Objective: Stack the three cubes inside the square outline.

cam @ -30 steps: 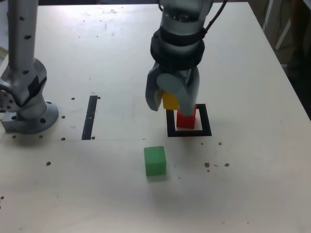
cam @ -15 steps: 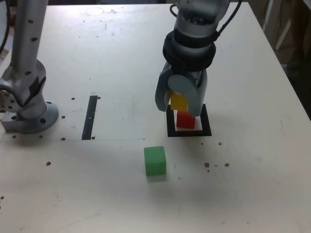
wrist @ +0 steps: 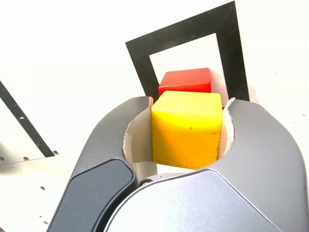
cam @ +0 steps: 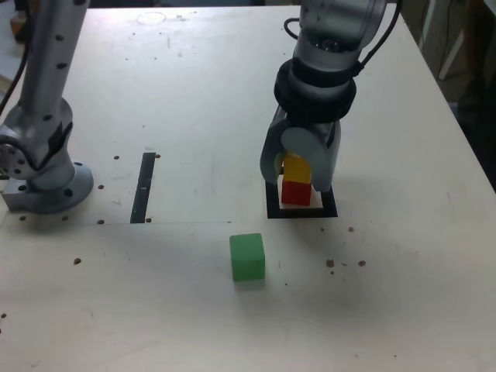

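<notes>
A robot arm's gripper (cam: pixel 297 177) pinches a yellow cube (cam: pixel 295 167) between its two curved jaws, holding it directly above a red cube (cam: pixel 295 192). In the exterior view the yellow cube's underside looks to be touching or just above the red cube's top; which one cannot be told. The red cube sits on the white centre of the square outline (cam: pixel 332 211), a thick black frame on the pale table (cam: pixel 194 85). The wrist view shows the yellow cube (wrist: pixel 187 127) squeezed on two opposite faces, with the red cube (wrist: pixel 185 80) beyond it inside the square outline (wrist: pixel 137 55). This hold likely serves to line the yellow cube up as the second layer of the stack.

A green cube (cam: pixel 247 256) lies alone on the table, nearer the camera and to the exterior view's left of the outline, well apart from the stack. A narrow black strip (cam: pixel 142 187) and the arm's grey base (cam: pixel 39 167) sit further left. Nothing blocks the stack.
</notes>
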You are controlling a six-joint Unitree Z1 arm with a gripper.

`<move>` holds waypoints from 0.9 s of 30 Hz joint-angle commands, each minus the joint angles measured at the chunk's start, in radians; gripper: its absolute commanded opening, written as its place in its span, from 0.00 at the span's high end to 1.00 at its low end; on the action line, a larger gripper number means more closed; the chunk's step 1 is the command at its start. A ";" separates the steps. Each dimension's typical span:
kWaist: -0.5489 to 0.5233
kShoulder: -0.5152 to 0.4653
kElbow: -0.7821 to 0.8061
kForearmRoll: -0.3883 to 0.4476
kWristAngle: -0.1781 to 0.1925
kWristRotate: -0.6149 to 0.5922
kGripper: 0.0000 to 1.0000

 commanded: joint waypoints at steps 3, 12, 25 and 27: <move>0.005 0.007 -0.003 -0.002 -0.001 0.007 0.45; 0.010 0.007 0.007 0.000 -0.003 0.017 0.00; 0.010 -0.015 0.026 0.005 -0.007 0.024 0.00; 0.010 -0.032 0.039 0.006 -0.005 0.024 0.00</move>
